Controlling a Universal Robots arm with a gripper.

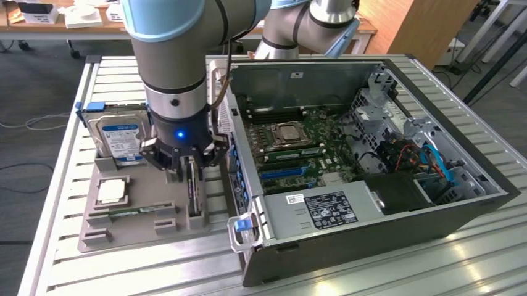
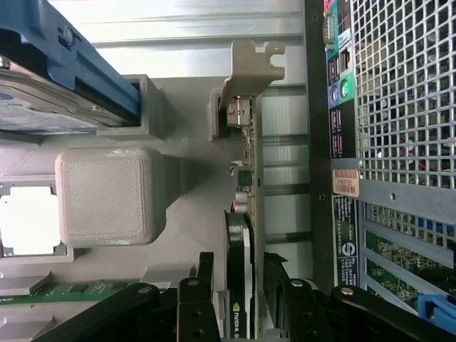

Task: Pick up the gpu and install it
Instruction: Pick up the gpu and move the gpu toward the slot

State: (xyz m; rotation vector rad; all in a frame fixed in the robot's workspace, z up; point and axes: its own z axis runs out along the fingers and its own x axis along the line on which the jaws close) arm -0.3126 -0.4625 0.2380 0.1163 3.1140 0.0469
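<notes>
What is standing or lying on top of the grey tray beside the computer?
A hard drive on edge, a processor, a memory stick, and the gpu on edge with the open gripper astride it. The gripper covers part of the card.

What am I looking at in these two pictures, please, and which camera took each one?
The big grey-and-blue jointed column is a robot arm, and at its tip are black jaws for grasping. One picture comes from a camera standing off the arm, overlooking the slatted metal table. The other comes from a camera on the wrist, looking along the jaws.

On the table sit a grey plastic parts tray and, to the exterior view's right, an open black computer case. The tray holds:
- a silver hard drive with a blue-white label
- a square silver processor chip
- a narrow green memory stick
- a thin black graphics card standing on edge

The jaws stand open on either side of that card. Nothing is gripped yet.
</notes>
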